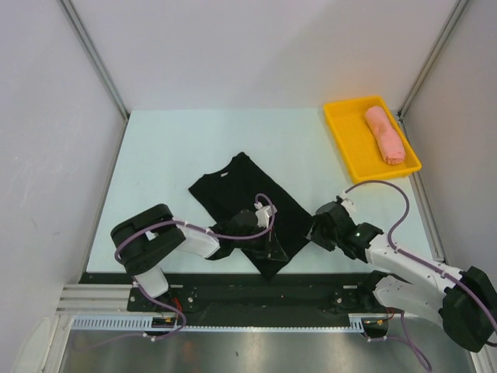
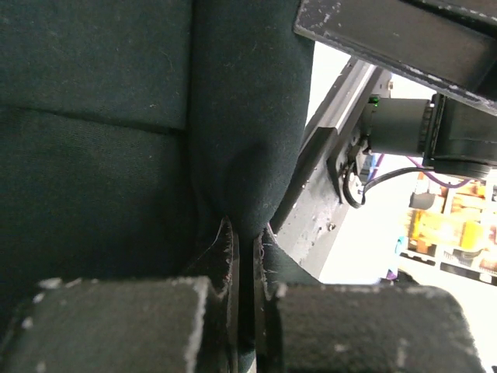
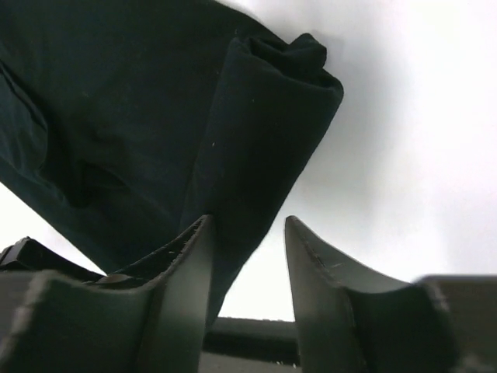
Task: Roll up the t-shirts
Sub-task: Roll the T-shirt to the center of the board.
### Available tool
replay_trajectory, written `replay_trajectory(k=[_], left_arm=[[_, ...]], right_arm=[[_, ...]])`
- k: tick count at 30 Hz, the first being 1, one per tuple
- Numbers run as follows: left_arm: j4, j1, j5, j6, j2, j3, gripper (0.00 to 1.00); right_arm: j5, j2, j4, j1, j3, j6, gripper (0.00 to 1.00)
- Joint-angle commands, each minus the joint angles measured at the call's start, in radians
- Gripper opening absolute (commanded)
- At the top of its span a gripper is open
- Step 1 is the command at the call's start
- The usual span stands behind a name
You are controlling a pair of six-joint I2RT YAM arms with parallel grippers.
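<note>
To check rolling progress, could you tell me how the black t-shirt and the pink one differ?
The black t-shirt lies mostly spread on the table, only one edge folded over; the pink t-shirt is a compact roll in the yellow tray. The black one looks much larger than the pink one. Both are soft cloth.

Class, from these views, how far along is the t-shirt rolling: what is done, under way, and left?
Done: the pink roll lies in the yellow tray. Under way: the left gripper is shut on cloth of the black tee, and the right gripper has its jaws open at a folded edge of it. Left: most of the tee lies flat on the table, not yet rolled.
</note>
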Motion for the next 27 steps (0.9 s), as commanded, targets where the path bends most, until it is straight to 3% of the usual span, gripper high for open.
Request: replay_trajectory(k=[1,2,7,11,16,22,27], left_arm=[[0.056,0.016,0.108,-0.040,0.016,-0.007,0.04],[0.053,0.022,0.111,-0.040,0.021,-0.005,0.05],[0.010,0.028,0.121,-0.005,0.012,0.016,0.13],[-0.124,0.028,0.081,0.057,-0.025,0.051,0.32],[-0.246,0.027,0.038,0.135,-0.072,0.105,0.45],[-0.388,0.025,-0.062,0.207,-0.135,0.146,0.52],[-0.569,0.021,-0.203,0.294,-0.276,0.191,0.57]], right_arm=[[0.057,0.023,0.052,0.003,0.014,0.067,0.40],[0.061,0.026,0.052,0.002,0.016,0.075,0.35],[0.081,0.078,-0.002,-0.009,0.069,0.106,0.28],[0.084,0.138,-0.042,-0.012,0.115,0.122,0.22],[0.083,0.190,-0.055,-0.012,0.151,0.135,0.18],[0.084,0.251,-0.086,-0.014,0.203,0.147,0.17],[0.080,0.311,-0.111,-0.014,0.249,0.156,0.17]])
